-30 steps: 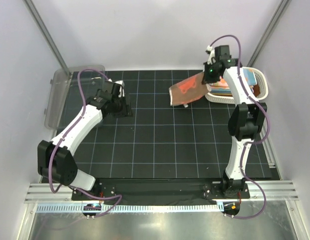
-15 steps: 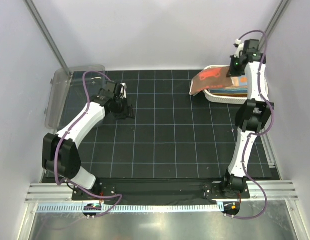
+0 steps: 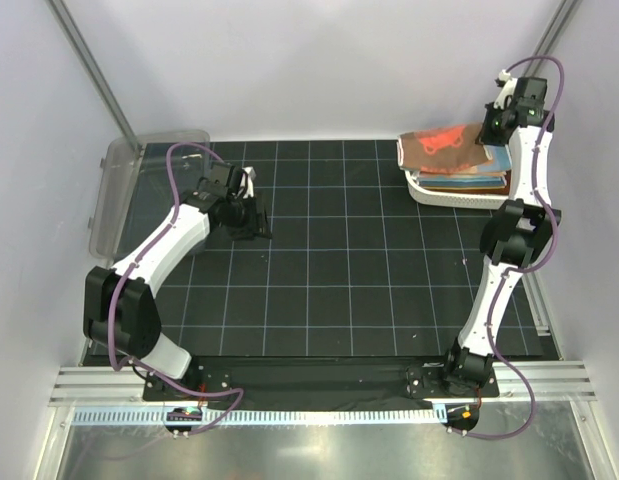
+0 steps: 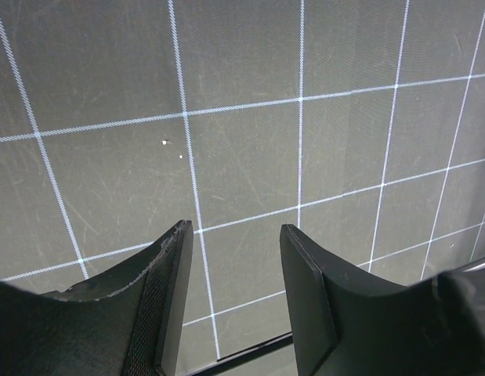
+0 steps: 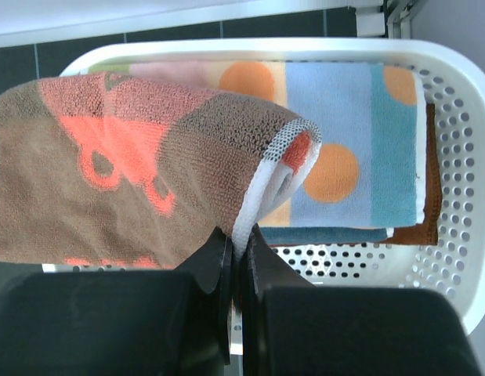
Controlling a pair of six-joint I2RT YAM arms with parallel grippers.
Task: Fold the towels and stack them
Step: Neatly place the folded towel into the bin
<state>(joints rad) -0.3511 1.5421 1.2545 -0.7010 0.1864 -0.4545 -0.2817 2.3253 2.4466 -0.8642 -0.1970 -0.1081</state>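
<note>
Basket (image 3: pixel 459 196) at the desk's (image 3: pixel 329 290) far right corner, stacked towels (image 5: pixel 344 102) inside it, my right pincer (image 5: pixel 236 235) above them pinching another towel (image 5: pixel 132 164), my left pincer (image 4: pixel 236 231) over the desk's left half, bin (image 3: pixel 117 190) at the left edge beyond it.

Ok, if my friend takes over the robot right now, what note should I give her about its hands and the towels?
Left gripper: open and empty, over the bare black mat.
Right gripper: shut on the brown-and-coral towel, held above the white basket.
In the basket: the dotted towel lies folded on top, with a rust-brown towel under it. Anything lower is hard to make out.
Done: those towels are folded and stacked.
Left: probably lower the held towel onto the stack and let go.
</note>
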